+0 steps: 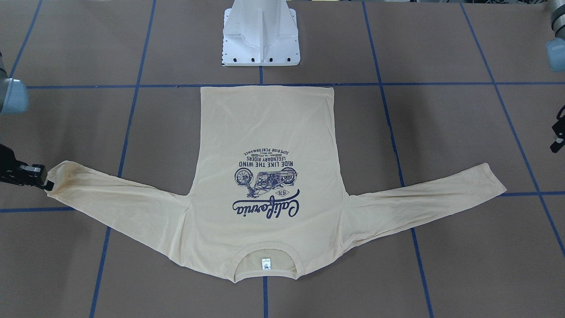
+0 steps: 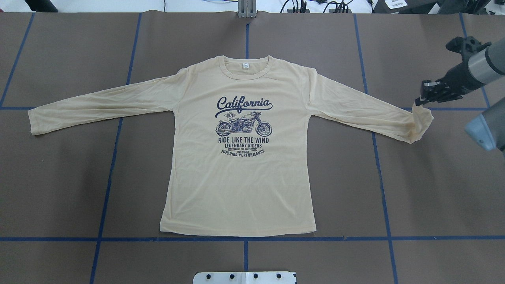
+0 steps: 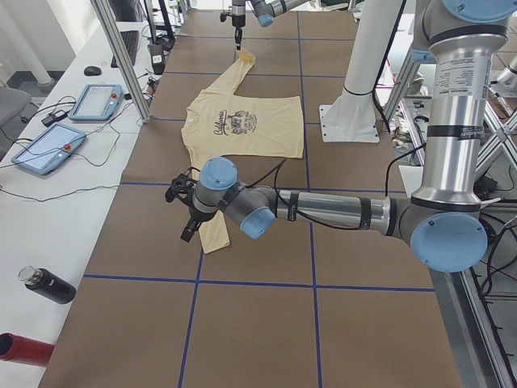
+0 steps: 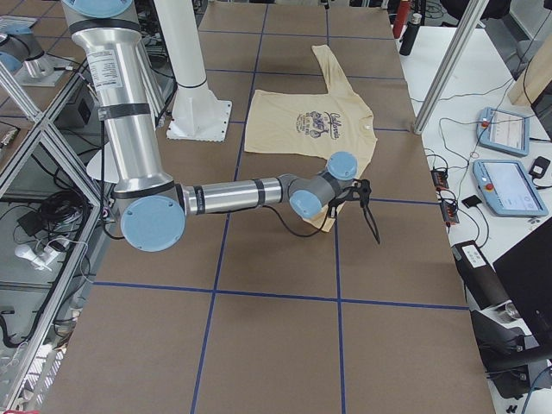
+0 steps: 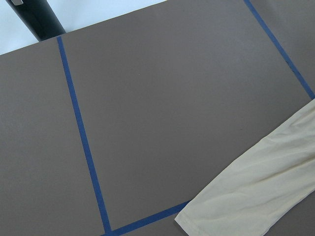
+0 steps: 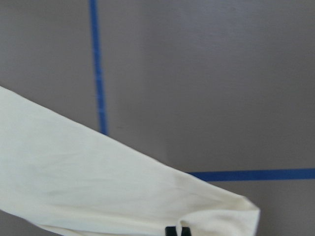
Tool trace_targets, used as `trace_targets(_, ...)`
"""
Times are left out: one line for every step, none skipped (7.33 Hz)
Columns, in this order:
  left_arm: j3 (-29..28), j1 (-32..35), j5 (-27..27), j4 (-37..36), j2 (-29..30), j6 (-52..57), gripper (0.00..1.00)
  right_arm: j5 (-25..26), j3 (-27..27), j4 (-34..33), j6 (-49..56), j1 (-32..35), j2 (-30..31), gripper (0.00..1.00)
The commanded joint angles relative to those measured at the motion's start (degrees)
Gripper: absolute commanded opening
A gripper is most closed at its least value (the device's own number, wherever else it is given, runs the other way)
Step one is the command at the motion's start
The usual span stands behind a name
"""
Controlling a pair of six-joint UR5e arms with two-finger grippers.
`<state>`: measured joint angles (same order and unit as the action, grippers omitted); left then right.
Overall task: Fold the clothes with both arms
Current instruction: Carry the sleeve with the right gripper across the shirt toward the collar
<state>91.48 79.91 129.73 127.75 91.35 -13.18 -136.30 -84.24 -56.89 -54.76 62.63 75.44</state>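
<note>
pale beige long-sleeved t-shirt (image 2: 236, 185) lies flat, print up, mid brown table (image 2: 434, 177); black right gripper (image 2: 419, 101) pinches sleeve cuff (image 2: 423, 118), left gripper (image 3: 190, 226) open; advise lifting low, carrying sleeve inward without dragging body.

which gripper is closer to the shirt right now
Right. The right gripper is on the shirt, pinching one sleeve's cuff. The left gripper is apart from it, just past the other cuff, not touching.

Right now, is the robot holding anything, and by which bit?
The right end effector pinches the shirt by one sleeve's cuff. The other sleeve lies free.
</note>
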Motion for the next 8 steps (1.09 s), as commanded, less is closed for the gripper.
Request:
trace_targets(-0.34, -0.1, -0.01, 1.89, 0.06, -0.09, 1.0, 9.13, 0.56, -0.24, -20.47, -11.58, -13.32, 0.0)
trace_targets(-0.43, -0.19, -0.09, 1.89, 0.06, -0.09, 1.0, 16.78, 1.96, -3.98, -27.44, -16.09, -21.13, 0.0)
trace_targets(-0.43, -0.1, -0.09, 1.89, 0.06, -0.09, 1.0, 18.59, 6.59, -9.33, -31.69, -17.97, -31.82, 0.0)
trace_targets(-0.43, -0.19, -0.09, 1.89, 0.06, -0.09, 1.0, 20.7, 14.55, -10.16, -33.99, -19.99, -41.07, 0.0)
trace_targets(-0.34, -0.19, -0.01, 1.89, 0.06, -0.09, 1.0, 28.73, 22.46, -9.91, -34.28, -23.57, -48.64, 0.0)
trace_targets(-0.34, -0.28, 0.08, 1.89, 0.06, -0.09, 1.0, 30.63, 28.2, -9.82, -34.71, -24.91, -54.63, 0.0)
trace_targets(-0.25, -0.28, 0.08, 1.89, 0.06, -0.09, 1.0, 32.13, 31.12, -9.21, -34.89, -26.15, -57.39, 0.0)
trace_targets(-0.25, -0.36, 0.08, 1.98, 0.15, -0.09, 1.0, 35.19, 34.37, -7.55, -35.33, -27.64, -59.33, 0.0)
